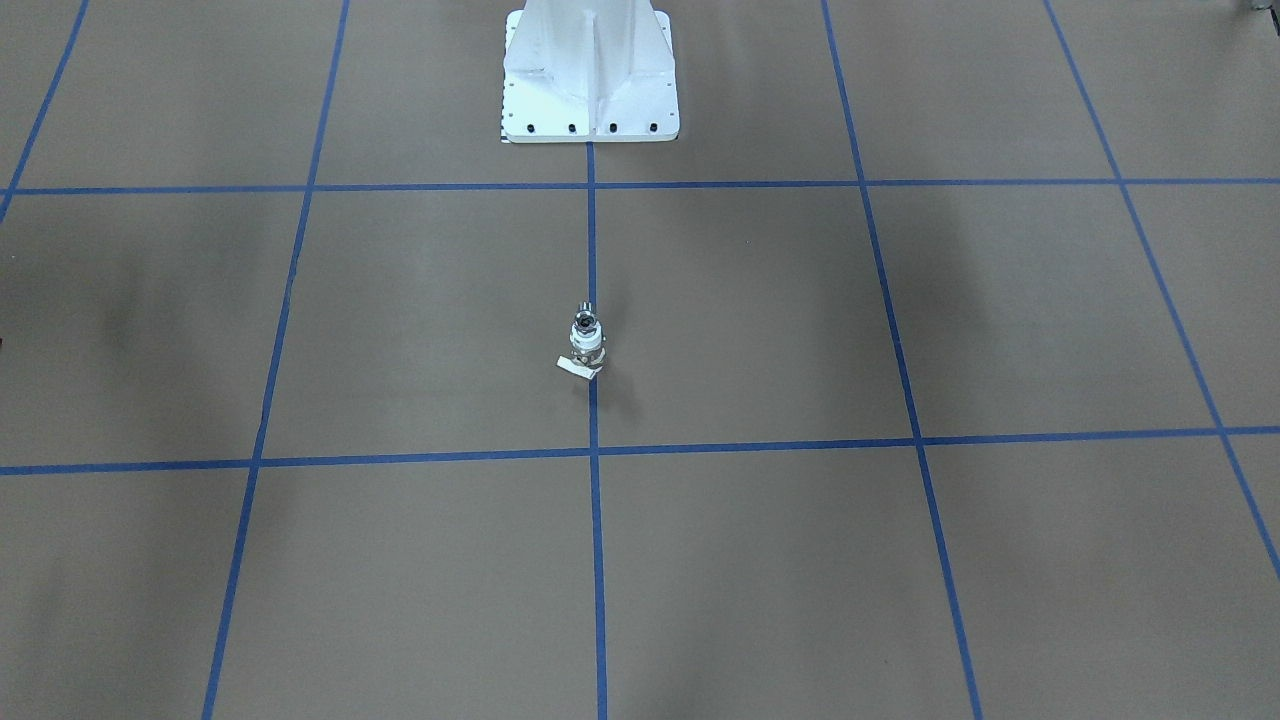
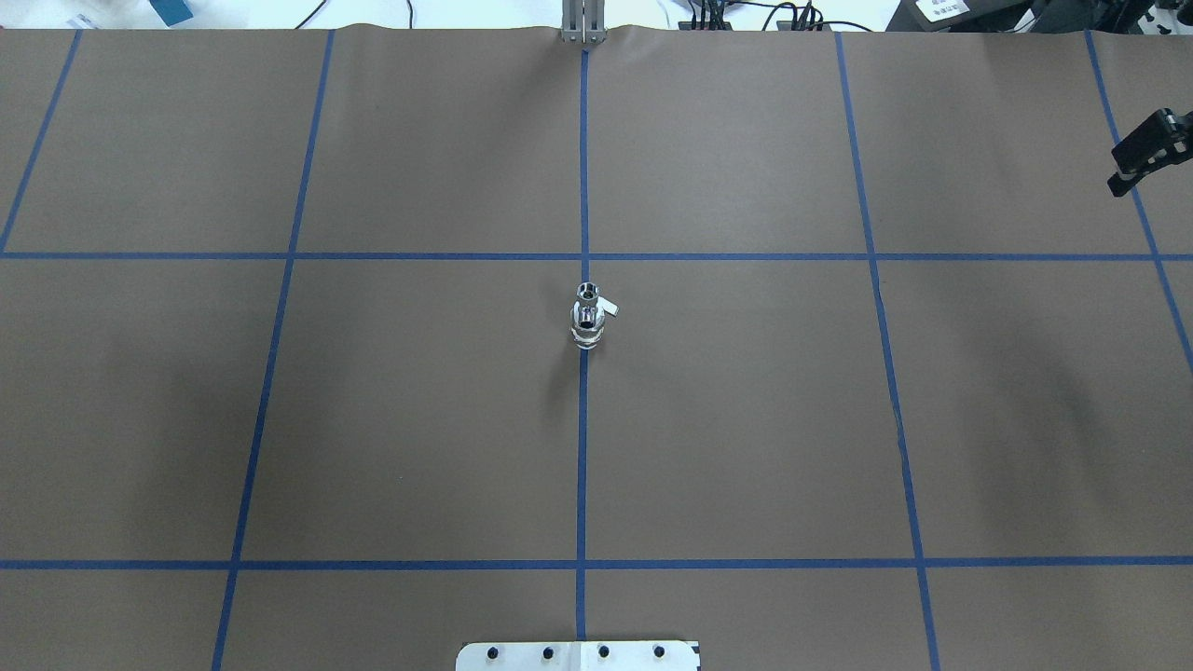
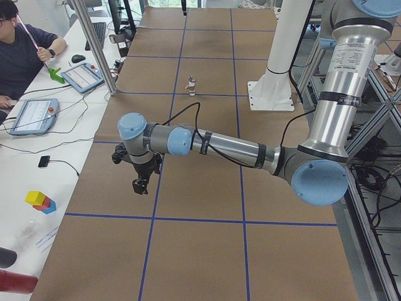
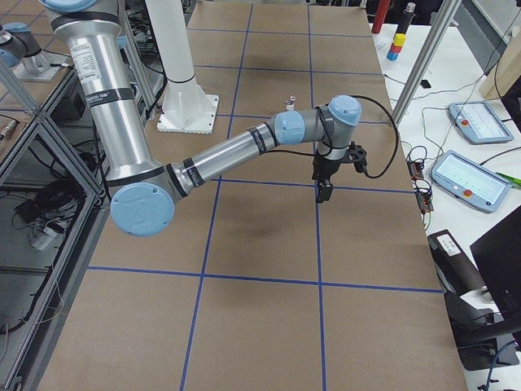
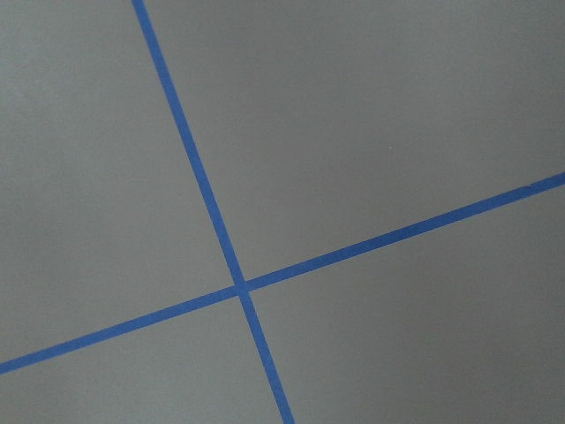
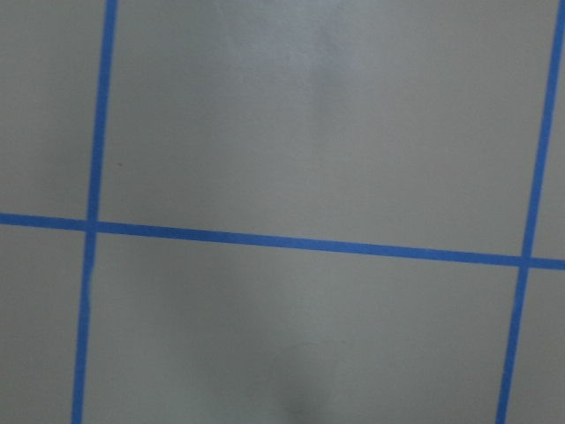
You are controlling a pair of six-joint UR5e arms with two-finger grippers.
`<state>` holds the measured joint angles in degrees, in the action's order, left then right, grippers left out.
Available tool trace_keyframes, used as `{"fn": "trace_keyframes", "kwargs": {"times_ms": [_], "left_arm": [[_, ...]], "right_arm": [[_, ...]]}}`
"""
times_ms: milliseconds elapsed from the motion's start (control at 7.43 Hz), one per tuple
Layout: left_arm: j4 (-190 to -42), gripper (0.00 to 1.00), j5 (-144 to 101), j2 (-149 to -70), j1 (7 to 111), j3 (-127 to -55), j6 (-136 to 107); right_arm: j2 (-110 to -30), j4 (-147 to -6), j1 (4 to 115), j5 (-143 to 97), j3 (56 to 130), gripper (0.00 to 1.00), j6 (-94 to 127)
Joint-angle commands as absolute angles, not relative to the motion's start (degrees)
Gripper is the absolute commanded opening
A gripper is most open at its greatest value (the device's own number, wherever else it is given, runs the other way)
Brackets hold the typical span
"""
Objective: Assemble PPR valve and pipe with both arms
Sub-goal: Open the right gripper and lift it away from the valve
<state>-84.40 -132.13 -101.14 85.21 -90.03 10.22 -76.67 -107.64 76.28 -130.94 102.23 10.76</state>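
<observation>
The PPR valve [image 1: 588,347] stands upright on the centre blue line, a white collar over a silvery body with a pale tab [image 1: 573,367] at its foot. It also shows in the overhead view [image 2: 587,326]. The pipe [image 1: 584,322], a short stub with a dark bore, sits on top of the collar. Both grippers are far from it and hold nothing. The left gripper [image 3: 139,185] hangs over the table's left end. The right gripper [image 4: 323,191] hangs over the right end, and part of it shows in the overhead view [image 2: 1142,154]. I cannot tell whether either is open or shut.
The white bolted pedestal [image 1: 590,110] stands behind the valve on the robot's side. Blue tape lines [image 2: 582,466] divide the brown table cover. Operators' desks with tablets [image 3: 34,116] lie beyond the far edge. Both wrist views show only cover and tape.
</observation>
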Motion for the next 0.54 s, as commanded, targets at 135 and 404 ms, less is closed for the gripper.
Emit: {"fn": "trace_keyframes", "kwargs": {"times_ms": [135,404], "left_arm": [[-84.7,1.0,-132.2,-96.3,89.4,-91.3,9.8],[-86.7,1.0,-132.2,-94.0,92.3,-92.3,9.8]], "right_arm": [[-88.3,-96.6,80.8,-131.7,101.7,1.0,7.9],[-91.6,-93.3,82.4,-132.1,101.2,1.0,8.0]]}}
